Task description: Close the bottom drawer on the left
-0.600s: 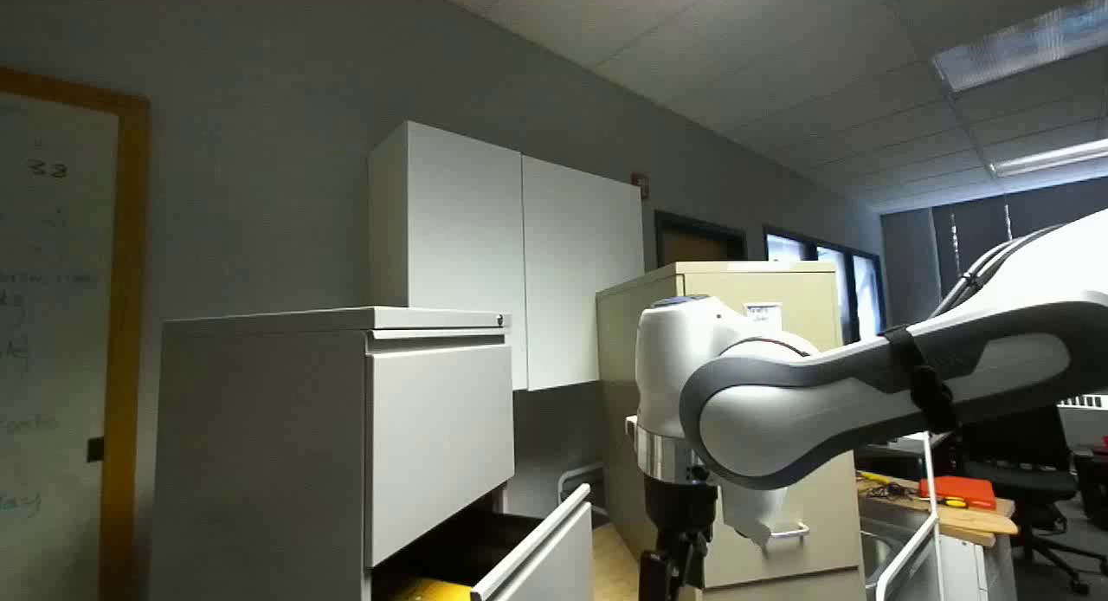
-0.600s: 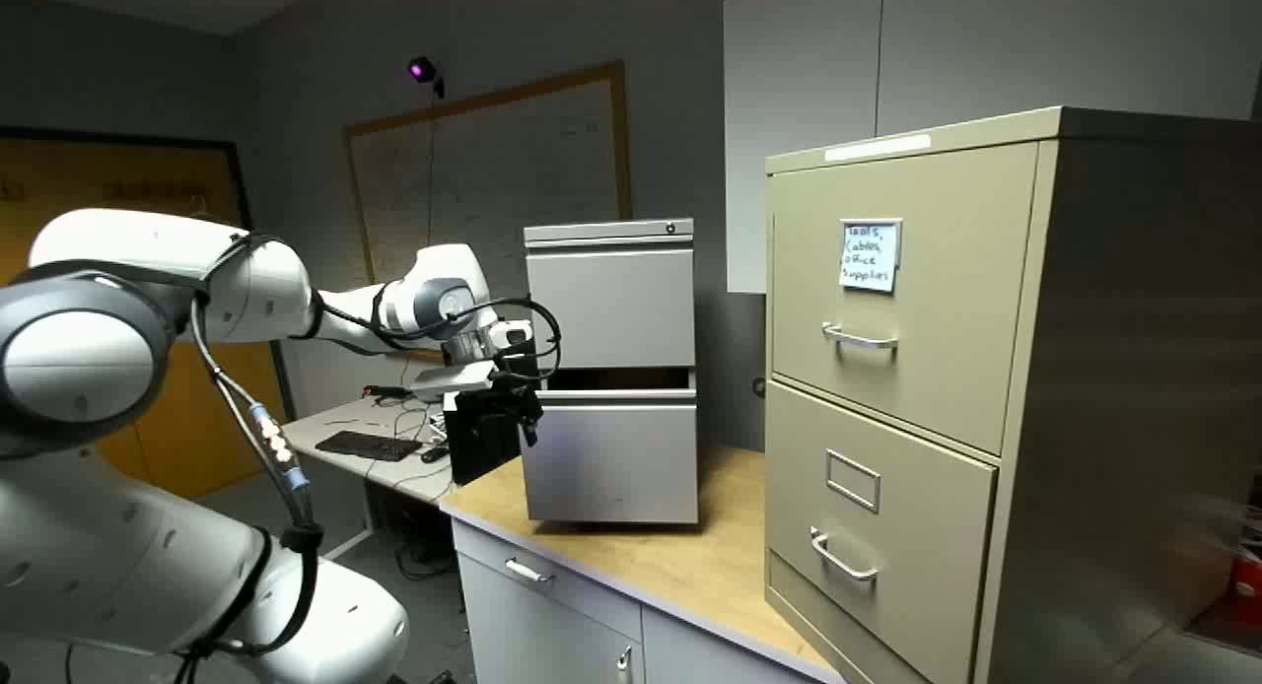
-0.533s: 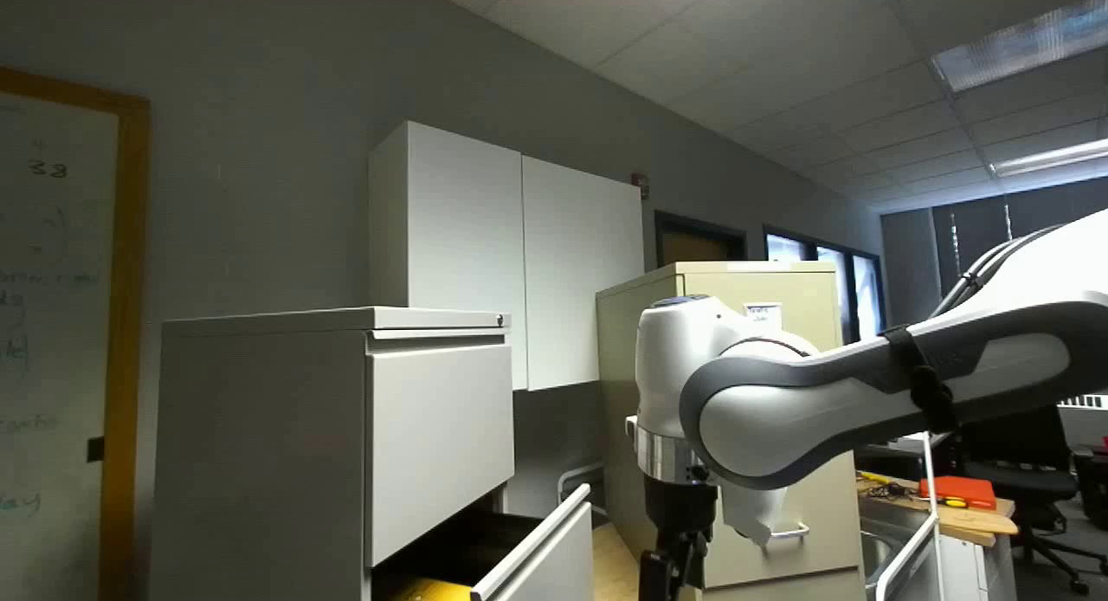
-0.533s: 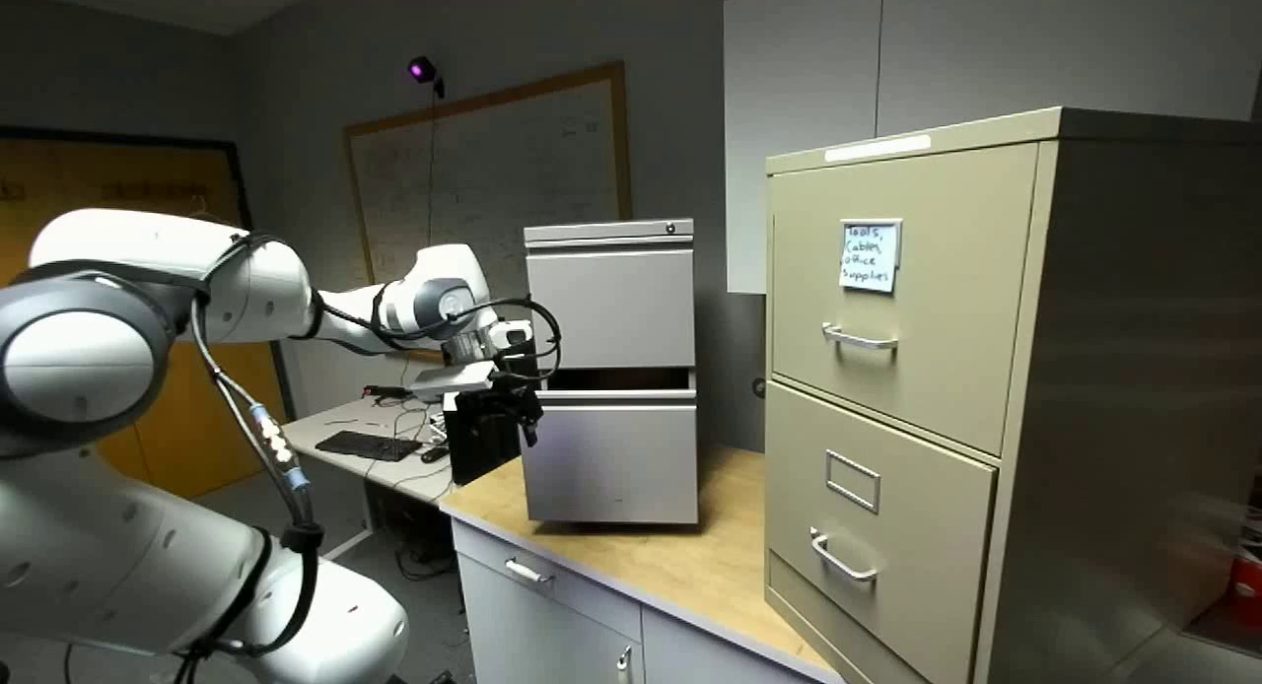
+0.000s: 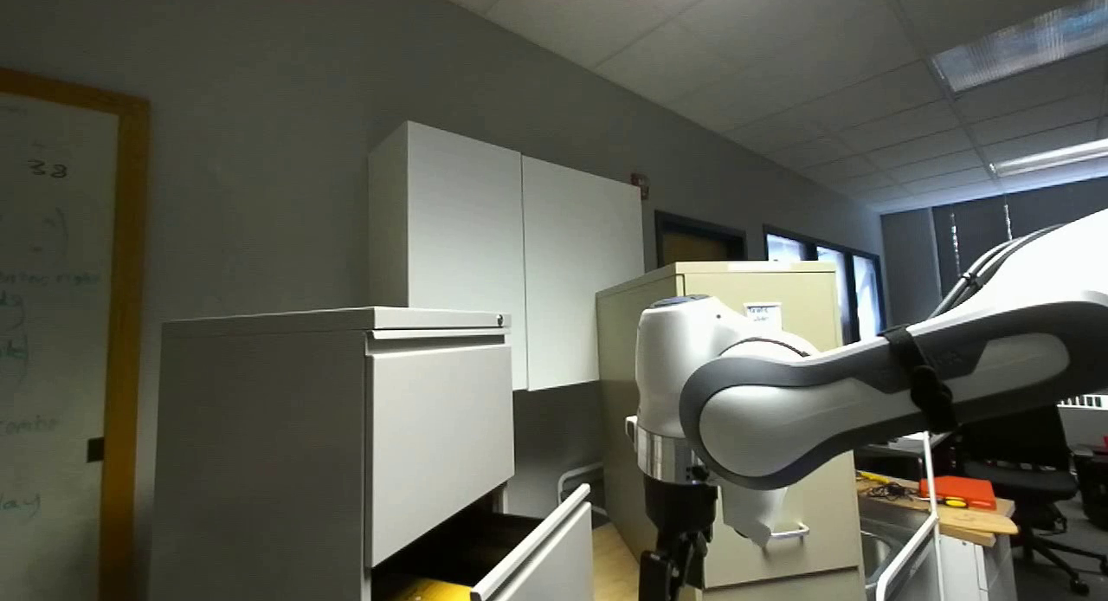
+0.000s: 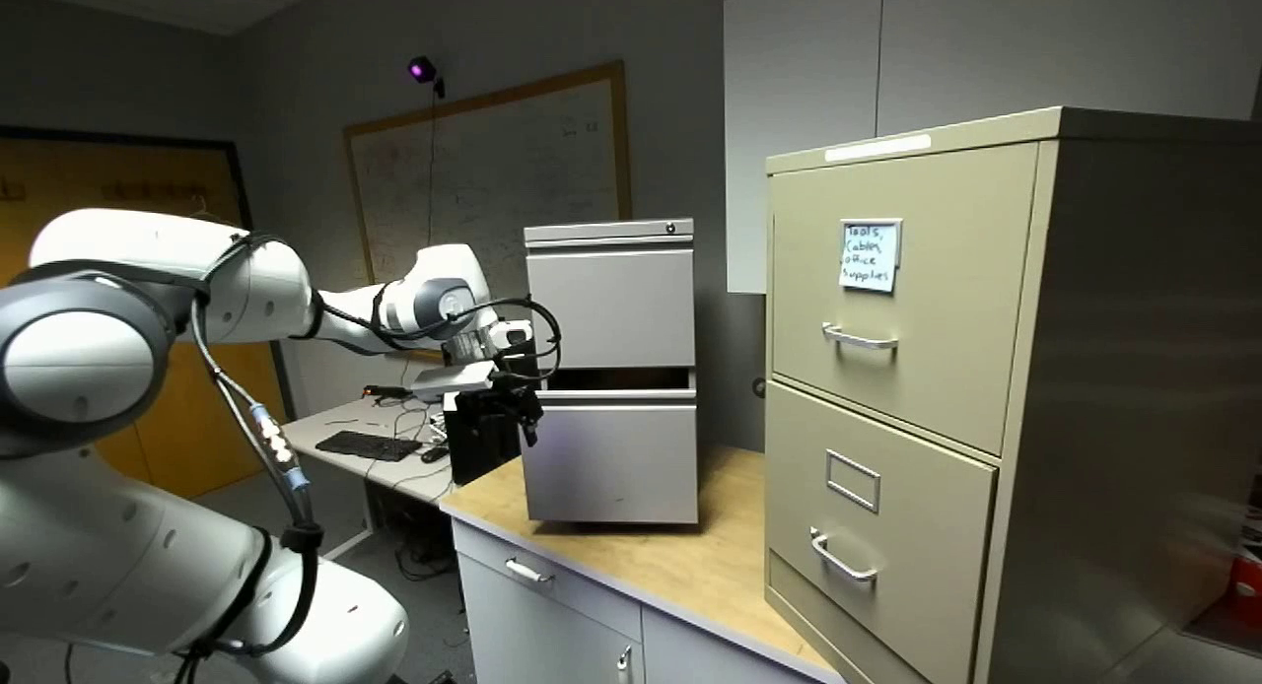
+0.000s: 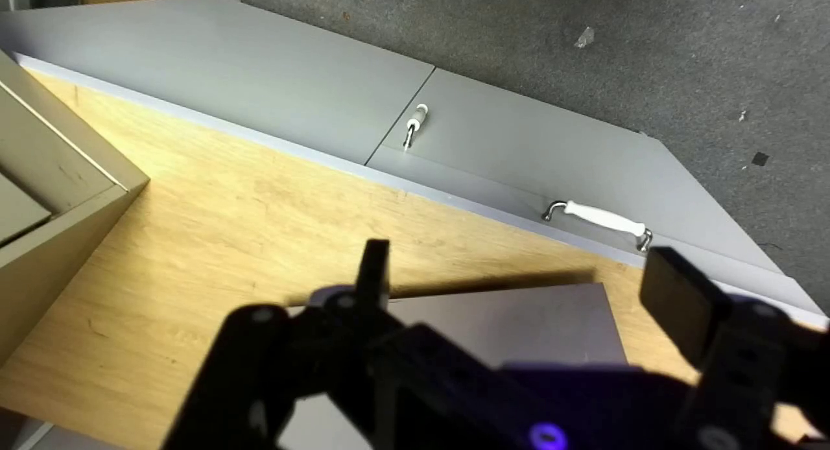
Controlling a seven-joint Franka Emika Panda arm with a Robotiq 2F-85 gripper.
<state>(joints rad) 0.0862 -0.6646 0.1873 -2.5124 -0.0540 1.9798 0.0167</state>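
Note:
The bottom drawer is a flat pale-grey metal front, seen in both exterior views (image 5: 554,558) (image 6: 616,462). It is pulled partly out of the light-grey cabinet (image 5: 260,454), below the shut upper panel (image 6: 611,309). A dark gap shows above its front edge, with something yellow inside. My gripper (image 6: 532,428) is in front of the drawer's left part in that exterior view. In the wrist view, my gripper (image 7: 524,281) has its fingers wide apart with nothing between them. The drawer front (image 7: 519,320) shows beyond the fingers, partly hidden by them. Whether they touch it cannot be told.
The cabinet stands on a wooden countertop (image 6: 730,556). A beige filing cabinet (image 6: 887,369) with handled drawers stands beside it. A white handle (image 7: 603,218) sticks out from the counter's front. A wall cabinet (image 5: 580,272) hangs behind. Loose cables loop round my wrist.

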